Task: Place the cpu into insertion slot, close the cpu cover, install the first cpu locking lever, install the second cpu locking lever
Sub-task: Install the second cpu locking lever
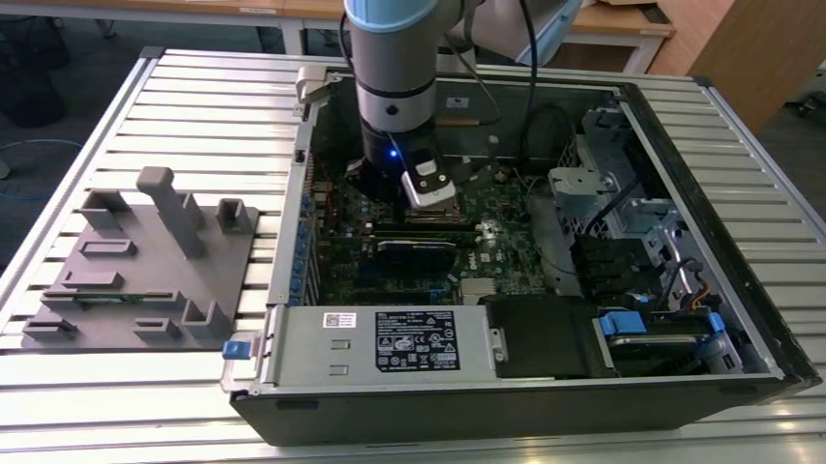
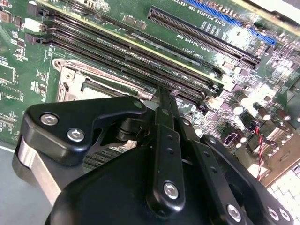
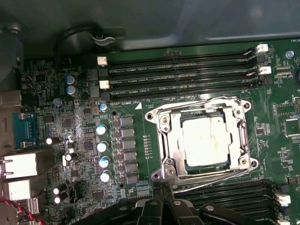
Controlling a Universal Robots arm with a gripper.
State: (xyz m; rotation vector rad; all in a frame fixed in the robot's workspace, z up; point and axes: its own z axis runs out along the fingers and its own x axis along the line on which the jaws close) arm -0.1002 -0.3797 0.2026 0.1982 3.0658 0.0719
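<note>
Gripper (image 3: 161,187): fingers (image 2: 164,105) pressed together with nothing between them; the tip hovers just beside the near edge of the socket, next to a thin wire lever (image 3: 211,180).
Cpu (image 3: 206,142): seated flat in the insertion slot (image 3: 165,123), pale metal top facing up. It is roughly square, so it has no marked long axis; its edges run parallel to the memory slots.
Cpu cover (image 3: 243,136): the silvery frame lies down around the chip, which shows through its window.
Second lever (image 3: 197,101): a wire bar crosses the far edge of the socket. Whether either lever is latched cannot be told.
Step in hand (judgement): locking-lever work. Press on the wire only, close to its hooked end; sweep it sideways under its catch. Keep the tip off the chip and off the memory slots.
Memory slots (image 3: 183,70): long, dark, empty, at the far side of the socket.
Carrier: motherboard (image 1: 427,242) inside the open computer case (image 1: 722,222); the socket sits towards the case's far wall.
</note>
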